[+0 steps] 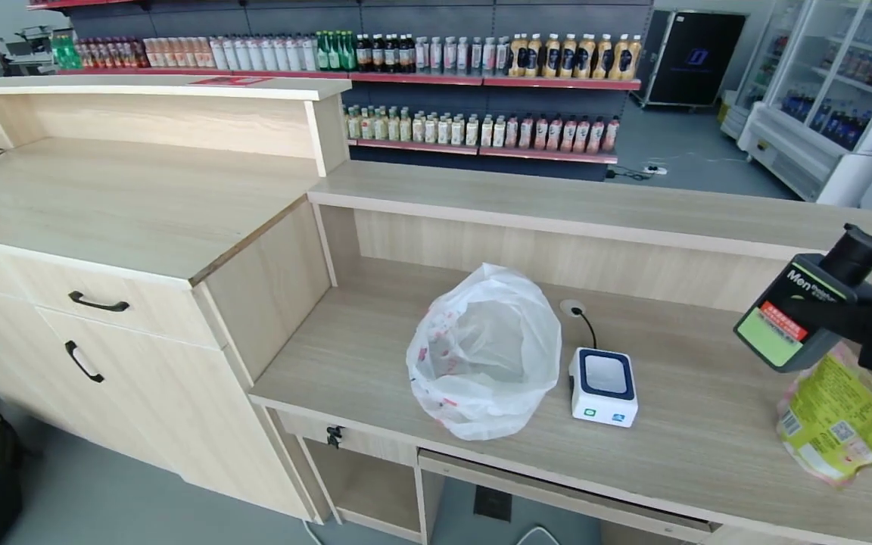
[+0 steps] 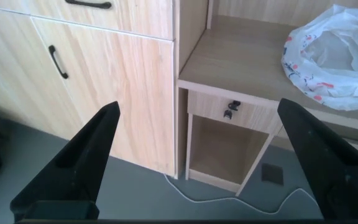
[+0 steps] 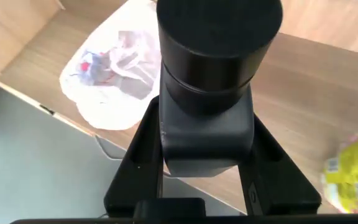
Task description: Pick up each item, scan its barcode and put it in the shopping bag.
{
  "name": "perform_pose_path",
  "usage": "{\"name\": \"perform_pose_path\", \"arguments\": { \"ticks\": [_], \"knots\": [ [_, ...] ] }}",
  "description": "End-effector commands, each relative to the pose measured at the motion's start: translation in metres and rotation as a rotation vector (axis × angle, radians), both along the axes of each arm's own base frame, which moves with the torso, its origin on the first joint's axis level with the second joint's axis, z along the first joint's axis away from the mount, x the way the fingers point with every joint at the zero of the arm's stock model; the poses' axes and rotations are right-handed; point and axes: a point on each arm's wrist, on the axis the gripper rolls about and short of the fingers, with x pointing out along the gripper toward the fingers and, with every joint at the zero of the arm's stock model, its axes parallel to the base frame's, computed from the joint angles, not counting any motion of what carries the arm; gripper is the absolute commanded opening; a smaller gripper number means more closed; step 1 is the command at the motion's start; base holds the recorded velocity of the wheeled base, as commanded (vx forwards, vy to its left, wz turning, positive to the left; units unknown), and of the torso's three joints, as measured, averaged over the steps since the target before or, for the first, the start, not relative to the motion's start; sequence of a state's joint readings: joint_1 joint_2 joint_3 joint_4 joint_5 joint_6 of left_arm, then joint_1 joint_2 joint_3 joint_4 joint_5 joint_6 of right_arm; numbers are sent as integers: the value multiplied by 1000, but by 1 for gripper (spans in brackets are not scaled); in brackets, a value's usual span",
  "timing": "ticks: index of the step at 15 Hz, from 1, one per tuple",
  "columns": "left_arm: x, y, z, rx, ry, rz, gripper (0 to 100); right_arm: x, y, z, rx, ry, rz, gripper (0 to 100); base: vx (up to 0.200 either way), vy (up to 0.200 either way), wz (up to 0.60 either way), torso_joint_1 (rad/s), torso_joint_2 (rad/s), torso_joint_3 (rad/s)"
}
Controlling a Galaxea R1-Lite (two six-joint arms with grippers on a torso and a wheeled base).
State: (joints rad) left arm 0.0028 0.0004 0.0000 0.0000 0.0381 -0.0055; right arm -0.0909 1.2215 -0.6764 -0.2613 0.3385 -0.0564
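Observation:
A dark bottle (image 1: 803, 322) with a black cap and a green label hangs tilted above the counter's right end; my right gripper (image 1: 856, 318) is shut on it. In the right wrist view the bottle (image 3: 216, 56) stands between the gripper's (image 3: 207, 165) two fingers. Below it a yellow-green snack pouch (image 1: 841, 420) lies at the counter's right edge. The white shopping bag (image 1: 485, 352) sits open mid-counter, and the white barcode scanner (image 1: 604, 386) is just right of it. My left gripper (image 2: 197, 168) hangs open and empty, high in front of the cabinet, left of the bag (image 2: 334, 56).
The wooden counter (image 1: 693, 439) has a raised back ledge (image 1: 602, 204). A taller cabinet (image 1: 126, 212) with drawers stands to the left. The scanner's cable (image 1: 587, 325) runs to a hole behind it. Shelves of bottles (image 1: 481, 57) line the far wall.

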Motion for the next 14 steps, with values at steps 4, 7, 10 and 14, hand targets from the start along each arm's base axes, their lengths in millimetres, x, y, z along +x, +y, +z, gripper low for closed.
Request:
{"name": "perform_pose_path", "arguments": {
  "ticks": [4, 7, 10, 14],
  "knots": [
    [0, 0, 0, -1, 0, 1, 100, 19, -6, -11, 274, 96, 84, 0, 0, 0, 0, -132, 306, 173],
    [0, 0, 0, -1, 0, 1, 100, 44, -24, -30, 328, 142, 55, 0, 0, 0, 0, -118, 277, 150],
    [0, 0, 0, -1, 0, -1, 100, 72, -42, -41, 441, 144, 72, 0, 0, 0, 0, -7, 17, 12],
    [0, 0, 0, -1, 0, 1, 100, 91, -50, -57, 464, 173, 88, 0, 0, 0, 0, 0, 0, 0]
  ]
}}
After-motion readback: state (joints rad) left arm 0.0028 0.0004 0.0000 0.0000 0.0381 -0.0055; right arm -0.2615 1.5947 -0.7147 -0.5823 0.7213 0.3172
